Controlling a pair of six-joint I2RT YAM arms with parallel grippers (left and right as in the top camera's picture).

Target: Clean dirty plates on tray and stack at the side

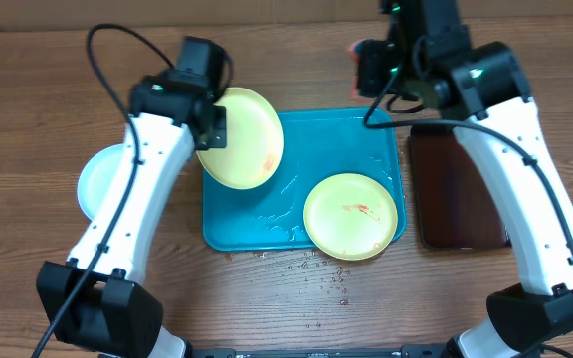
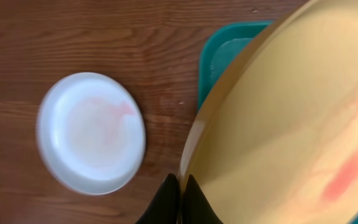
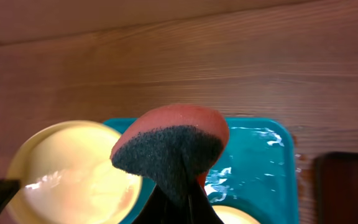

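Observation:
My left gripper [image 1: 210, 127] is shut on the rim of a pale yellow-green plate [image 1: 242, 139] and holds it tilted above the left part of the teal tray [image 1: 341, 139]. That plate has a red smear and fills the right of the left wrist view [image 2: 291, 124]. A second yellow-green plate [image 1: 352, 216] with a red smear lies on the tray's front right. A pale blue-white plate [image 1: 97, 179] lies on the table left of the tray. My right gripper [image 3: 179, 199] is shut on a red sponge with a dark scrub face [image 3: 169, 149], held above the tray's back edge.
A dark brown tray [image 1: 456, 194] lies right of the teal tray. Water pools on the teal tray [image 3: 253, 168], and droplets lie on the wooden table [image 1: 316, 268] in front of it.

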